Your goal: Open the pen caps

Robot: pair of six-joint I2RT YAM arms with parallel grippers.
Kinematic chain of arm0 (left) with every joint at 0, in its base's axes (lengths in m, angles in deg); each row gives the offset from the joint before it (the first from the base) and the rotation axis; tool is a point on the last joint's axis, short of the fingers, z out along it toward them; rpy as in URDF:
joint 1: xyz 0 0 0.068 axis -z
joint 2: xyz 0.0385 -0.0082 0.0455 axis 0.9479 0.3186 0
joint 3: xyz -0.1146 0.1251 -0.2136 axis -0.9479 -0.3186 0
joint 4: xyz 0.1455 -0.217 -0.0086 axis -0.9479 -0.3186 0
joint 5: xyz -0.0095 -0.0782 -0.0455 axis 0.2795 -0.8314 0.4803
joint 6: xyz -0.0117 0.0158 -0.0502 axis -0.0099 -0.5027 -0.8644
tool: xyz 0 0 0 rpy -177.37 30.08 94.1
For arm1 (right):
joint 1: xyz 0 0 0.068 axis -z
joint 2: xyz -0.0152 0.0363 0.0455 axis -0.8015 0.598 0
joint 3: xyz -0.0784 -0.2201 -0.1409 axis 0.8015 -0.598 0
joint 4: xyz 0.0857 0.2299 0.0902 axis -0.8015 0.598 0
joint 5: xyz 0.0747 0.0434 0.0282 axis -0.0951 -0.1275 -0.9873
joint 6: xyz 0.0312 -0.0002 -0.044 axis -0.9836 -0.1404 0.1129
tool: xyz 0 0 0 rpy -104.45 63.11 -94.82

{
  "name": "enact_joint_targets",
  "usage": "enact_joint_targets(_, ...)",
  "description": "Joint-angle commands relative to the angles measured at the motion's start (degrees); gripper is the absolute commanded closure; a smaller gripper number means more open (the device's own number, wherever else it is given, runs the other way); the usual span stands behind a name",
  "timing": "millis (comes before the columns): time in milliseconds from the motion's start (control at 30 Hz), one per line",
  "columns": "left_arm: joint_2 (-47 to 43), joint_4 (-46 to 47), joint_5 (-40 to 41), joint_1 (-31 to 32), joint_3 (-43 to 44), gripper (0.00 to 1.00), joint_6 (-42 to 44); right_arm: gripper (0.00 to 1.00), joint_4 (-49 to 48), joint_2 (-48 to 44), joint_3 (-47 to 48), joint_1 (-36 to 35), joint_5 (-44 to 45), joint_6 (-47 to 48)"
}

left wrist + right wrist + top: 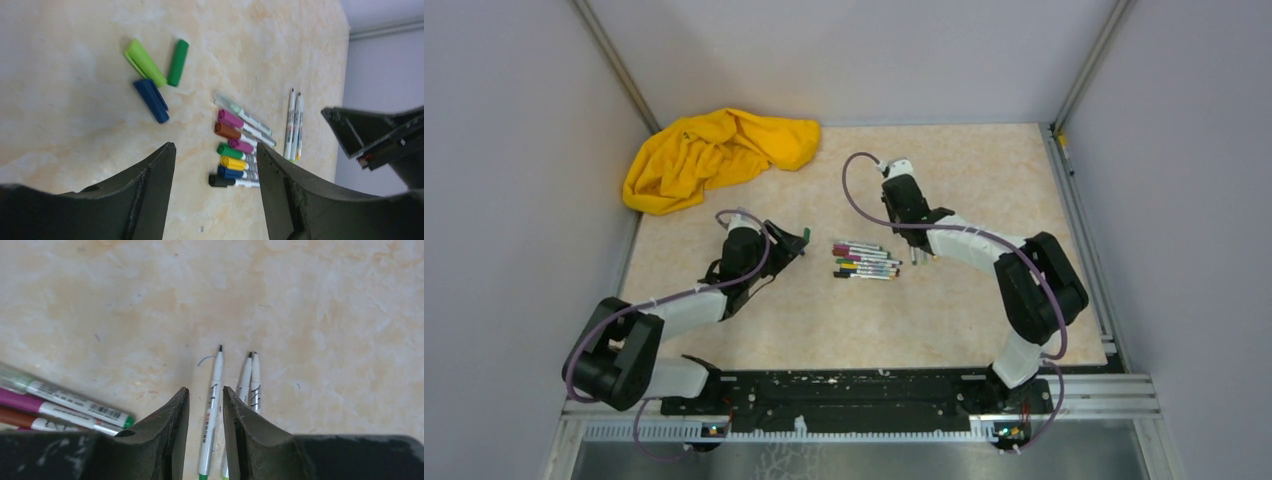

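Observation:
Several capped pens (240,150) lie in a row mid-table, also in the top view (866,262). Three loose pen caps lie to their left: light green (145,62), dark green (177,62) and blue (151,100). My left gripper (215,146) is open and empty, hovering left of the row (796,243). Three uncapped pens lie side by side right of the row. One (212,405) lies on the table well below my right gripper's (206,390) narrowly parted fingers, touching neither. The other two (252,380) lie just to the right.
A crumpled yellow cloth (714,155) lies at the back left. Grey walls close in the table on the left, back and right. The right gripper (380,135) shows at the right edge of the left wrist view.

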Motion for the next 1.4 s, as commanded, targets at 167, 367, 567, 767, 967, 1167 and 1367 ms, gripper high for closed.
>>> enact_joint_targets(167,0.3,2.1,-1.7,9.6,-0.7,0.36,0.5,0.71,-1.5,2.8,8.7,-1.9,-10.7,4.6)
enact_joint_targets(367,4.9,3.3,-0.8,15.2,1.4,0.39,1.4,0.73,0.5,7.5,12.5,-1.9,-14.8,6.0)
enact_joint_targets(567,11.0,4.3,-0.4,19.3,4.2,0.41,1.4,0.74,1.2,10.6,14.0,-2.0,-17.1,6.1)
enact_joint_targets(767,14.8,4.5,1.1,21.6,6.5,0.44,1.2,0.74,1.8,12.3,14.6,-1.9,-18.4,6.1)
enact_joint_targets(967,17.3,1.8,4.1,22.6,9.2,0.60,2.4,0.74,1.5,12.9,13.8,-1.9,-19.0,6.1)
enact_joint_targets(1167,19.4,-3.8,7.5,23.7,12.4,0.65,4.3,0.77,1.6,13.9,14.4,-1.9,-19.3,7.9)
enact_joint_targets(1367,20.6,-8.4,10.5,24.4,14.3,0.71,5.7,0.81,2.3,15.2,15.1,-1.9,-20.2,8.3)
